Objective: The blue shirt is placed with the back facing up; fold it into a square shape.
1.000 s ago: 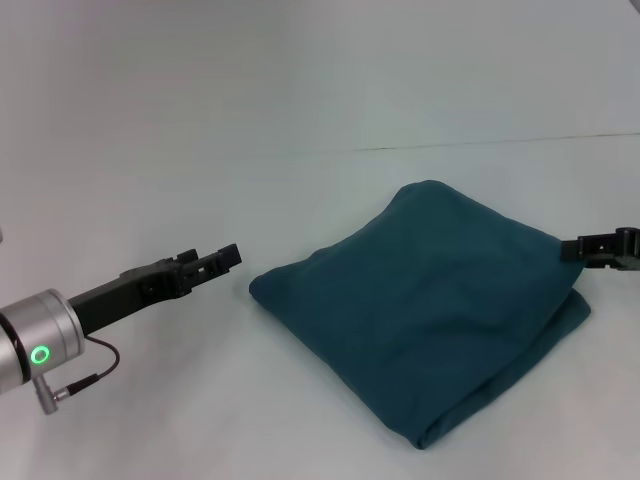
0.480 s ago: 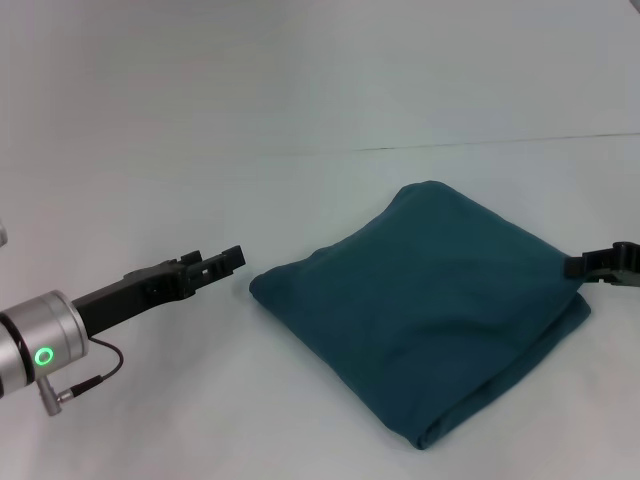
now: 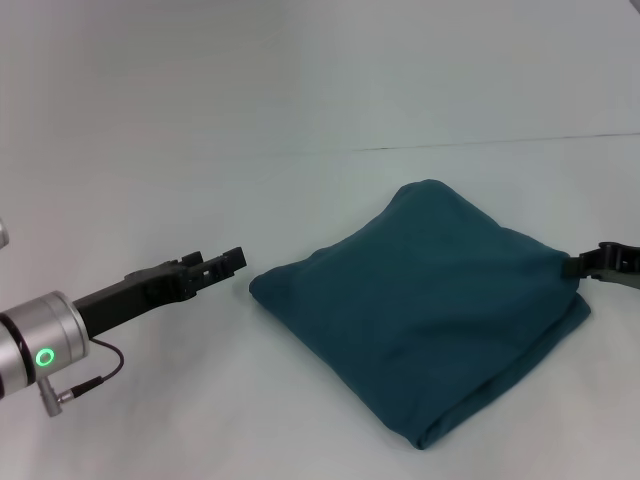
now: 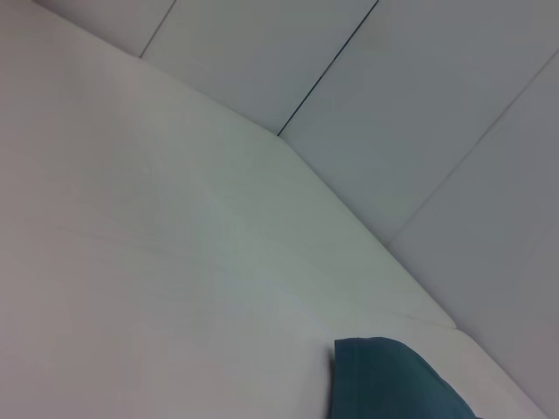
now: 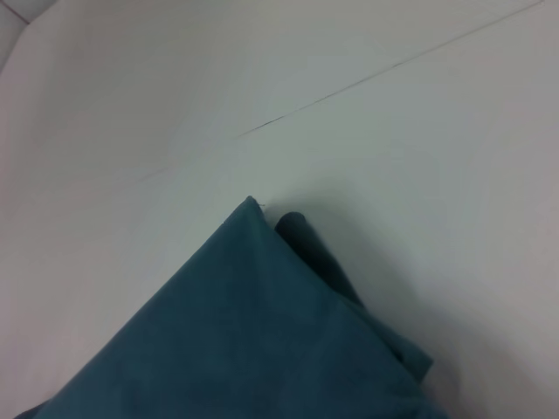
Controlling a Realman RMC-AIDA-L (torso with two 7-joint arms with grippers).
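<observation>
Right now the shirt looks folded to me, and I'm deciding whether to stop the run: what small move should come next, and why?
Probably adjust the shirt's right corner with the right gripper. The shirt already lies as a compact, roughly square bundle; the left gripper sits apart from it, and the right gripper is at its right corner, pinching the cloth there.

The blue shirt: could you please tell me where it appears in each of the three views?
Head view: the blue shirt lies folded right of centre on the table.
Left wrist view: only one corner shows, at the bottom edge.
Right wrist view: it fills the lower middle.
Shared landmark: the pale table under it.
</observation>
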